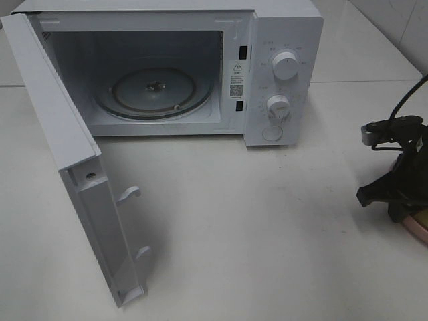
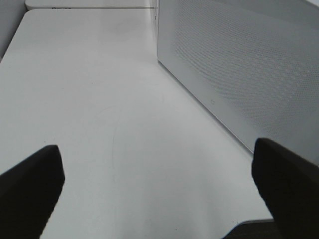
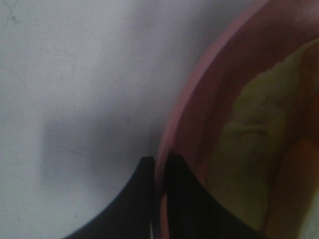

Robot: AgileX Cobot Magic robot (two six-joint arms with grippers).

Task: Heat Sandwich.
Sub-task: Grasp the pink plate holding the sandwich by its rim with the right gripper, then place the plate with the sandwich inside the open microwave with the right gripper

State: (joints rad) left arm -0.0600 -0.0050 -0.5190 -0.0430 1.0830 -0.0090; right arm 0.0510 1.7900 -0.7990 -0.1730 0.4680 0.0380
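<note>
Closest to my right wrist camera are the two black fingers (image 3: 134,199) of my right end effector (image 3: 158,167). They are pressed together on the rim of the pink plate (image 3: 199,84), one finger outside the rim and one inside it. The sandwich (image 3: 259,129) lies on that plate just inward of the pinch. It is a yellowish piece, too blurred at this range for me to make out more.

From the high camera, the microwave (image 1: 281,40) stands at the back of the white bench (image 1: 254,234). The plate (image 1: 418,231) sits well apart from it, out in front and off toward its control-panel side. Only a thin pink sliver shows under my right end effector (image 1: 394,194), and the sandwich is hidden there.

The microwave's door (image 1: 67,167) is swung wide open, hinged on the side away from the knobs and reaching forward over the bench. Inside the cavity sits the round glass turntable (image 1: 154,90). On the panel, an upper knob (image 1: 286,65) stands above a lower knob (image 1: 277,105), with a round button (image 1: 272,133) beneath them.

My left end effector (image 2: 159,194) has its fingers (image 2: 30,189) spread wide, with bare bench showing between them. It hangs just beside a white dotted panel (image 2: 239,64) of the microwave. I cannot tell whether that panel is the door's outer face or a side wall.
</note>
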